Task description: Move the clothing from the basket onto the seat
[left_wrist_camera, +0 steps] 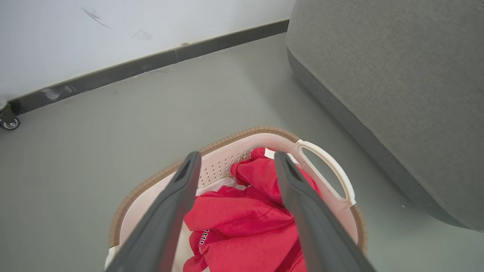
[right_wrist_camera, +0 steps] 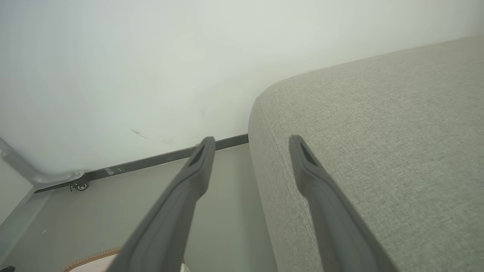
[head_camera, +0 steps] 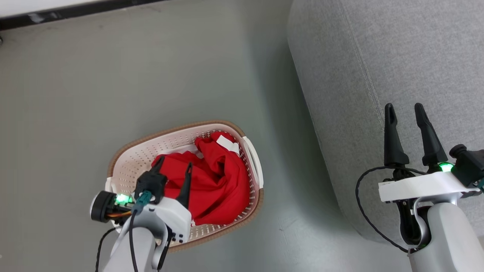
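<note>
A: Closest thing: left gripper (left_wrist_camera: 237,155), two dark fingers spread wide, nothing between them. Agree?
B: Yes, wide and empty. It points down over the basket (head_camera: 130,158), with its fingers framing the clothing (head_camera: 221,181). Can't tell if it's touching; it looks just above the fabric.
A: Why there?
B: My read is that it's lined up for a grab. The jaws are wide because the heap is bulky and crumpled, so a broad bite has a better chance of catching a fold.
A: Clothing location?
B: All inside the basket, bunched toward the wall nearest the seat (head_camera: 378,56). One red heap, with a white tag (head_camera: 228,144) on top at the far end. One garment or two, can't separate them.
A: Basket?
B: On the grey floor (head_camera: 113,75), beside the seat but apart from it, with a strip of floor between.
A: Right gripper (head_camera: 404,106)?
B: Also spread wide, holding nothing. It hangs over the seat cushion, inside its edge. Probably parked clear of the left arm, or placed at the drop side.
A: Progress?
B: Nothing red on the visible part of the seat. I'd judge the task is at the start, first pick not yet made.
</note>
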`<state>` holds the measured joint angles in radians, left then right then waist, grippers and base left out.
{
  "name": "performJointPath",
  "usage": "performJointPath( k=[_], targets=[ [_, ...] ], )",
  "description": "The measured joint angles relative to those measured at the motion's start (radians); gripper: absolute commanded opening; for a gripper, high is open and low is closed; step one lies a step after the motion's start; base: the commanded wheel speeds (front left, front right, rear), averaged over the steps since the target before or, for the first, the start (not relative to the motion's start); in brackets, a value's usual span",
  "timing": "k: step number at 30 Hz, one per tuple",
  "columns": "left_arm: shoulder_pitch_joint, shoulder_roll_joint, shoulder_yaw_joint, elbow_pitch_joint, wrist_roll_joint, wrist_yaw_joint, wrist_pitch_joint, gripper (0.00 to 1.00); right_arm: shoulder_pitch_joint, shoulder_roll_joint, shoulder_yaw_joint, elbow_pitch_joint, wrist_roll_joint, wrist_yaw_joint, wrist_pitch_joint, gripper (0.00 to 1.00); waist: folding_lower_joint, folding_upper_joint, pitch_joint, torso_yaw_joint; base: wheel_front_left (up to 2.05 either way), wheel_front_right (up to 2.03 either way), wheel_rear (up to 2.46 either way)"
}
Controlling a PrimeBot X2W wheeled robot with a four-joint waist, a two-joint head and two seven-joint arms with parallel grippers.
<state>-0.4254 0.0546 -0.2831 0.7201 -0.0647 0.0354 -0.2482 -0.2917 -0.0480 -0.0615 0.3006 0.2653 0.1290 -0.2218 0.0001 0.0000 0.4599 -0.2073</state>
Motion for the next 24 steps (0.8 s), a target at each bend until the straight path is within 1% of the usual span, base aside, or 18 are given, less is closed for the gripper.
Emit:
performJointPath(
  k=[16,24],
  targets=[
    [-0.083,0.001,-0.009,0.066,0.016,0.0,0.0,1.0,-0.052,0.001,0.02,0.003,0.017,0.0,-0.013,1.0,0.0,0.0,0.103,-0.038,0.0,0.0,0.0],
    [-0.117,0.0,-0.034,0.094,0.027,-0.002,0.0,1.0,-0.103,0.001,0.037,0.015,0.031,0.0,-0.017,1.0,0.0001,0.0,0.153,-0.055,0.0,0.0,0.0]
  ],
)
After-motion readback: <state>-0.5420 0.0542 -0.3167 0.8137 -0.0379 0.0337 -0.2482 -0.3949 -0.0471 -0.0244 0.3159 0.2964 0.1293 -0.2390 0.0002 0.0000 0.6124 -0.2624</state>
